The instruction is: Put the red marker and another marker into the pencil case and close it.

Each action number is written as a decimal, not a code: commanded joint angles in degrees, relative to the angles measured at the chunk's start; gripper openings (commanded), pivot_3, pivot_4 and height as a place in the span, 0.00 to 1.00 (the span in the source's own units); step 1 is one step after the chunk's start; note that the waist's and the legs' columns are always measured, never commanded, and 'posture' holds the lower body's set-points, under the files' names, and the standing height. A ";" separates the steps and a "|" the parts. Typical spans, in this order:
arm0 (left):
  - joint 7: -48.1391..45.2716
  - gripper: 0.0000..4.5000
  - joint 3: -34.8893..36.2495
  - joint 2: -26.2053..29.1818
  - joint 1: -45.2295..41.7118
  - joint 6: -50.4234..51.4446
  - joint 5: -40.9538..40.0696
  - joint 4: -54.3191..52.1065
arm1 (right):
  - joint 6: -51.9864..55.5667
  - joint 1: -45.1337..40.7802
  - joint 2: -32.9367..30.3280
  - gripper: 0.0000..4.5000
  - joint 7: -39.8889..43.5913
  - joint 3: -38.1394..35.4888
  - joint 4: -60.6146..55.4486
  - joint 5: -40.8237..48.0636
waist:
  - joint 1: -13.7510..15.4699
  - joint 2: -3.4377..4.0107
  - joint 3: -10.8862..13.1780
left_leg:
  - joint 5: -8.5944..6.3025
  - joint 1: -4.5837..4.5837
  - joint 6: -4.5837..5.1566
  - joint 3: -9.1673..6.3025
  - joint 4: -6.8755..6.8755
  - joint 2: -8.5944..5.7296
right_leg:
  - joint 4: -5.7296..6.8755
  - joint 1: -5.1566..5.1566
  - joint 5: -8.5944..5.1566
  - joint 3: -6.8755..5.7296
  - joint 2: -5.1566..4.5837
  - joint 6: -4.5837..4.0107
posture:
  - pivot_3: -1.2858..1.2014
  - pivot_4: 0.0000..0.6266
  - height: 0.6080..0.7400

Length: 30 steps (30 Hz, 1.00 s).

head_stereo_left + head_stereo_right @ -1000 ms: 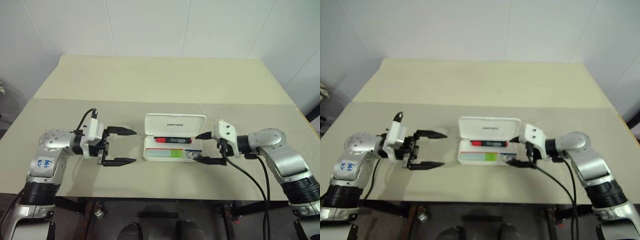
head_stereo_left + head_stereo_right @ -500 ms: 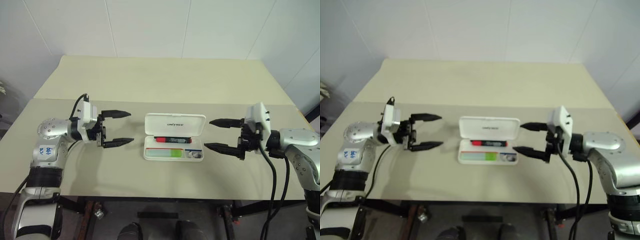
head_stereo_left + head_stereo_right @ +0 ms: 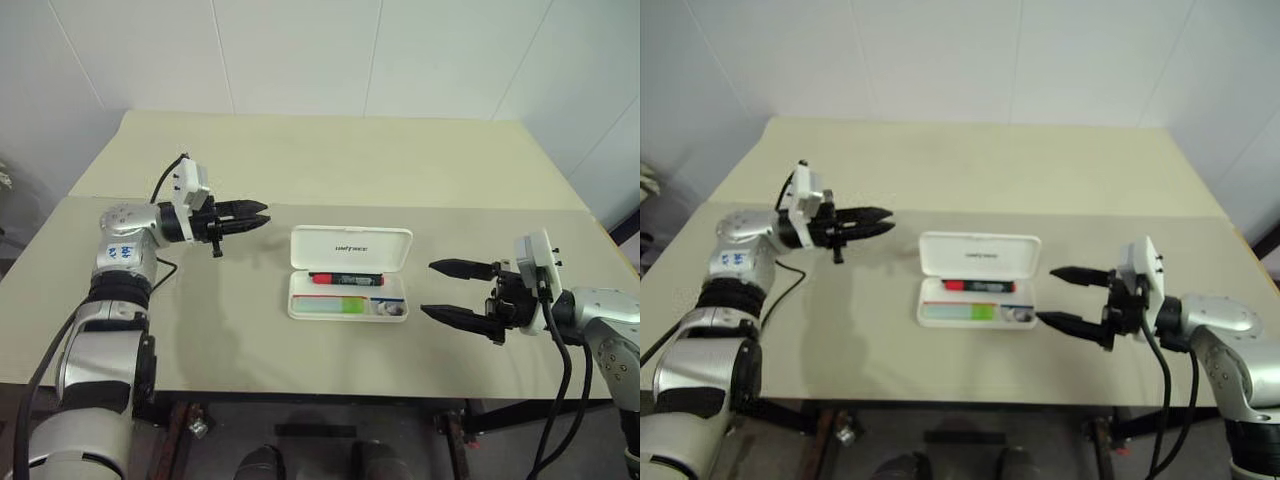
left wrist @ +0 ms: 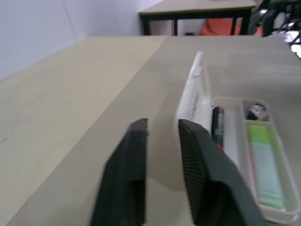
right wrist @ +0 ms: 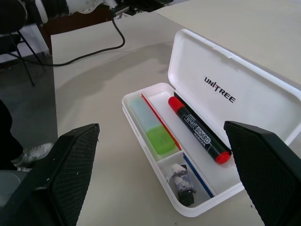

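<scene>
Pincer work has just shifted: the left pincer (image 3: 258,213), spread wide a second ago beside the case, now has its two black fingers drawn nearly together on nothing and hangs higher and farther back, off the raised lid's left end — while the right pincer (image 3: 432,288) has pulled back from the case's right end and hangs spread and empty just to its right. Between them on the beige tabletop (image 3: 330,160) lies the white hard rectangular pencil case (image 3: 350,247), lid propped up. Inside, the slim black-bodied red marker (image 5: 198,129) lies along the hinge side and the stubby pale green highlighter (image 5: 151,130) rests in the front compartment, with a small dark item (image 5: 181,179) in the end pocket. Both markers look loaded — only closing remains, and I judge the narrowed left pincer is lining up to push the lid down.
</scene>
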 commanded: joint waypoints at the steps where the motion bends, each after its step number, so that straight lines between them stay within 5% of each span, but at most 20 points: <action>1: 2.62 0.01 -0.38 -1.01 -4.06 -3.24 3.35 5.59 | -1.10 0.03 -1.30 1.00 -0.56 -2.16 -0.86 0.28 | 0.02 0.00 0.00 | 0.00 -0.01 0.00 0.00 -0.01 0.00 | -0.02 0.00 0.00 0.00 0.00 0.00 | 0.52 0.24 1.00; 13: 12.20 0.01 -2.46 -9.21 -10.05 -6.10 12.64 14.33 | -2.59 1.01 -2.19 1.00 -1.52 -2.28 -0.34 -0.85 | 0.74 -0.05 0.03 | -0.01 -0.75 0.02 -0.01 0.23 -0.02 | 0.07 -0.68 0.07 -0.01 0.04 0.12 | 0.52 0.24 1.00; 17: 7.81 0.01 -1.69 -10.00 -11.58 -5.91 12.55 14.78 | -2.65 1.78 -2.52 1.00 -1.53 -2.77 -0.90 -0.62 | 0.83 -0.05 0.03 | 0.00 -0.74 0.01 -0.01 0.22 -0.02 | 0.08 -0.68 0.07 -0.01 0.06 0.12 | 0.52 0.24 1.00; 24: -13.72 0.01 -5.38 -8.20 -12.41 -6.90 14.61 13.26 | -3.08 4.57 -3.70 1.00 1.03 -5.54 -1.83 1.16 | 1.37 -0.04 0.03 | 0.00 -0.74 -0.02 0.01 0.22 -0.01 | 0.03 -0.68 0.07 -0.01 0.10 0.12 | 0.52 0.24 1.00; 30: -16.03 0.01 -8.34 -9.22 -12.52 -9.60 14.90 11.81 | -5.22 3.27 -4.17 1.00 3.58 -4.98 1.85 0.06 | 1.44 -0.05 0.03 | -0.01 -0.74 0.01 -0.04 0.31 -0.01 | 0.09 -0.65 0.07 -0.01 0.10 0.13 | 0.52 0.24 1.00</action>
